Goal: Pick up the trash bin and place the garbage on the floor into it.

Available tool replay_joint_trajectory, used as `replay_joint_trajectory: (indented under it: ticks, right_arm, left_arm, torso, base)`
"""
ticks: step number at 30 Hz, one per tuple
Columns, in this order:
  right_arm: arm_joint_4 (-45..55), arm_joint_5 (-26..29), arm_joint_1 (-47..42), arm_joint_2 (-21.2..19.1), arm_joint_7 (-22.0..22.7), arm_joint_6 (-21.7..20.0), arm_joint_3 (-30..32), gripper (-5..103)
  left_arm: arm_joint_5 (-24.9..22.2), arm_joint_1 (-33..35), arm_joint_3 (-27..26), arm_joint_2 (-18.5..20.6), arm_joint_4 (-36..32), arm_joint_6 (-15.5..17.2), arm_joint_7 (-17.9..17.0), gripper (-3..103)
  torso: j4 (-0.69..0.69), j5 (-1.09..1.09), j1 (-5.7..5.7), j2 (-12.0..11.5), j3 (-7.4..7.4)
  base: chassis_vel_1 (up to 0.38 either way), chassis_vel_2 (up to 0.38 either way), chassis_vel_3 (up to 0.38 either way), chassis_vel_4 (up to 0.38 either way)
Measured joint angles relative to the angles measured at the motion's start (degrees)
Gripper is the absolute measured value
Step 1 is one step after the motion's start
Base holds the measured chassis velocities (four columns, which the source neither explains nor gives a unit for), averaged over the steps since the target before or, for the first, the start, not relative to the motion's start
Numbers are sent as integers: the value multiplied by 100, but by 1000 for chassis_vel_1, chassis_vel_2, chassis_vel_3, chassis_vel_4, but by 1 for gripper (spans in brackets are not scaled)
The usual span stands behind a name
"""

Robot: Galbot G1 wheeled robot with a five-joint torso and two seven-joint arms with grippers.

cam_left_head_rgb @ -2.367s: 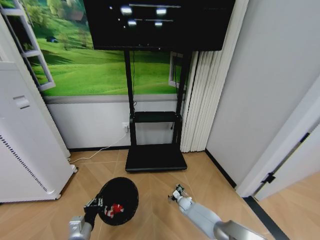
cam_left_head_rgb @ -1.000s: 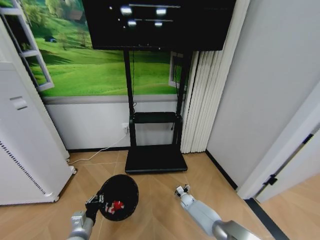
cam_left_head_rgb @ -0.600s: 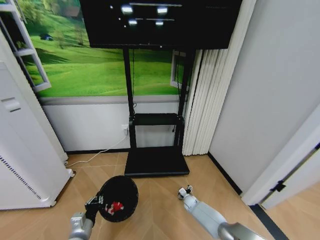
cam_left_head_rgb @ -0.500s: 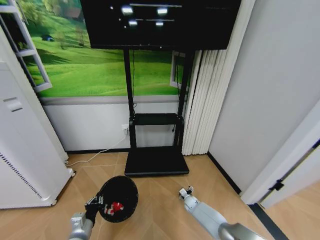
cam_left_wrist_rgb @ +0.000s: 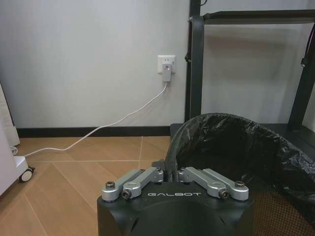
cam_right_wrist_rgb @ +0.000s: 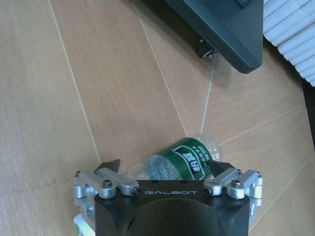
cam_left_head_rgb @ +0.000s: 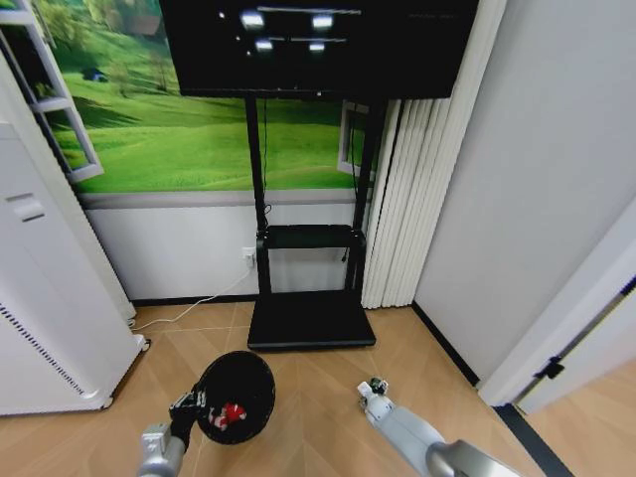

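Note:
The trash bin is a small black round bin lined with a black bag, and it hangs tilted above the wood floor. My left gripper is shut on its near rim. A red-and-white piece of garbage lies inside it. To the right, my right gripper is low at the floor and open. A clear bottle with a green label lies slantwise on the floor between its spread fingers, one end close to the other finger.
A tall white perforated appliance stands at the left. The black TV stand's base lies just beyond both grippers, its corner and wheel near the bottle. A white cable runs from the wall socket. White curtain and door frame stand at the right.
The head view has shifted a little. My right gripper has moved slightly to the right and nearer along the floor. The left gripper still holds the bin in the same place.

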Motion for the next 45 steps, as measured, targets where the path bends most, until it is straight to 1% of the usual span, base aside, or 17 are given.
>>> replay_joint_trajectory:
  ticks: [2, 4, 5, 10, 12, 13, 14, 15, 16, 20, 23, 29, 33, 36, 39, 43, 45]
  right_arm:
    - [-9, -39, 0, 17, -27, 12, 43, 90]
    - [-12, -47, 0, 21, -35, 19, 52, 90]
    - [-21, -83, -13, 35, -86, 78, 95, 80]
    - [-9, -102, -31, 34, -126, 115, 102, 74]
    - [4, -134, -47, 36, -161, 165, 108, 57]
    - [4, -134, -47, 36, -161, 165, 108, 57]
    - [-24, -137, -76, 44, -200, 172, 110, 47]
    - [-23, -142, -73, 51, -217, 179, 111, 47]
    - [-25, -150, -74, 58, -221, 182, 108, 35]
    - [-8, -151, -73, 56, -221, 191, 108, 30]
    - [55, -151, -83, 23, -216, 202, 114, 13]
    - [314, -65, -138, -80, 77, 161, 141, -2]
    - [617, 59, -201, -181, 175, 19, 174, 8]
    - [988, 262, -313, -289, 379, -112, 254, 24]
    - [1070, 294, -349, -312, 435, -121, 280, 29]
    - [1306, 404, -471, -361, 580, -140, 365, 51]
    - [1386, 440, -496, -382, 601, -142, 378, 57]
  left_arm:
    - [4, -22, 30, 0, 10, 4, 1, 6]
    - [5, -26, 35, -1, 12, 5, 1, 6]
    - [7, -38, 49, -5, 13, 9, 1, 6]
    - [9, -37, 49, -6, 15, 9, 1, 6]
    - [10, -26, 38, -6, 20, 10, 1, 6]
    - [10, -26, 38, -6, 20, 10, 1, 6]
    - [10, -18, 14, -7, 22, 9, 0, 6]
    - [10, -17, 10, -10, 30, 9, 3, 6]
    - [10, -24, 5, -12, 37, 8, 2, 6]
    - [9, -44, 5, -20, 53, 7, 6, 6]
    - [10, -47, 6, -22, 65, 7, 6, 6]
    - [12, -47, -2, -33, 66, 3, 6, 6]
    - [14, -48, -14, -46, 57, 0, 6, 6]
    - [36, -49, -14, -75, 49, -6, 6, 6]
    - [43, -59, -12, -85, 50, -6, 6, 6]
    - [50, -123, 17, -92, 88, -11, 6, 6]
    - [50, -139, 25, -86, 90, -11, 6, 6]
  torso:
    - [0, -3, 0, 1, 0]
    - [-1, -3, 0, 0, 0]
    - [-1, -3, 0, 1, -1]
    - [0, -4, 0, 1, -1]
    - [1, -1, 0, 1, -1]
    - [1, -1, 0, 1, -1]
    - [-2, 2, 0, 0, 2]
    - [4, 2, 0, 0, 1]
    - [-1, 1, 1, 0, 2]
    - [-1, 1, 1, 0, 1]
    - [-1, 0, 1, 0, 1]
    - [0, 0, 1, 0, 1]
    - [-1, 0, 1, 0, 1]
    - [0, 0, 1, 0, 0]
    - [-1, 0, 1, 0, 0]
    - [-1, 0, 1, 0, 0]
    - [-1, 0, 1, 0, 0]
  base:
    - [0, 0, 0, 0]
    - [0, 0, 0, 0]
    - [0, 0, 0, 0]
    - [0, 0, 0, 0]
    - [0, 0, 0, 0]
    - [0, 0, 0, 0]
    - [0, 0, 0, 0]
    - [0, 0, 0, 0]
    - [0, 0, 0, 0]
    - [0, 0, 0, 0]
    - [0, 0, 0, 0]
    - [0, 0, 0, 0]
    - [0, 0, 0, 0]
    - [0, 0, 0, 0]
    - [0, 0, 0, 0]
    - [0, 0, 0, 0]
    - [0, 0, 0, 0]
